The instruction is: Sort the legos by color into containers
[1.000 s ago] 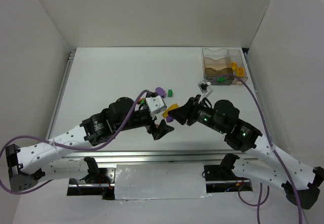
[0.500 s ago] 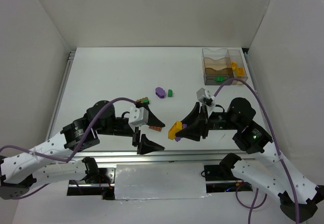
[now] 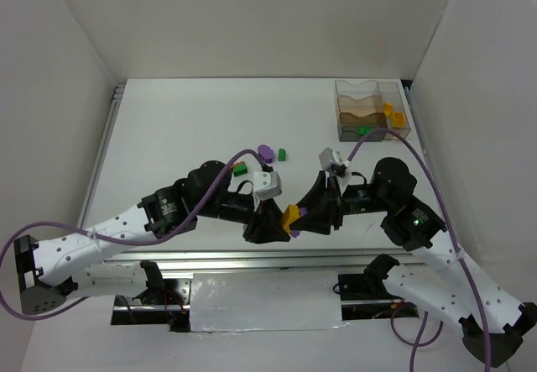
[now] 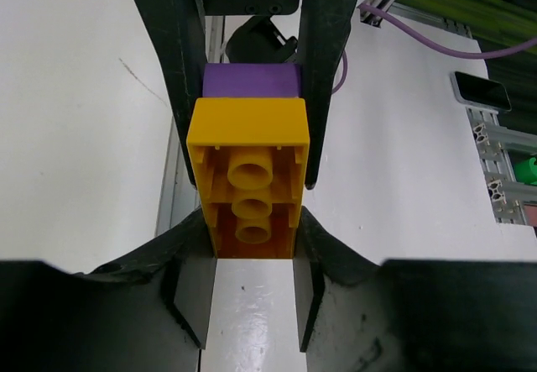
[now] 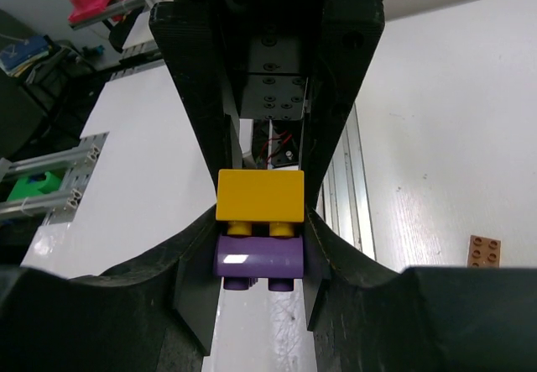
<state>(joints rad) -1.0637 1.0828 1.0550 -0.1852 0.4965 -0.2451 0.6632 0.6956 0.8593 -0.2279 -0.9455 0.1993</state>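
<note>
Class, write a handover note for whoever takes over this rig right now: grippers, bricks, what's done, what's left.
Left gripper shut on yellow brick; right gripper shut on purple brick joined to it; the stack is not yet split.
Done: boxed yellow and boxed green sit in the box.
Left: pull the stack apart and box both halves, then loose purple, loose green, green-brown pair, brown brick.

White table (image 3: 185,128) — purple brick (image 3: 265,151), green brick (image 3: 283,153), divided container (image 3: 372,82)
</note>
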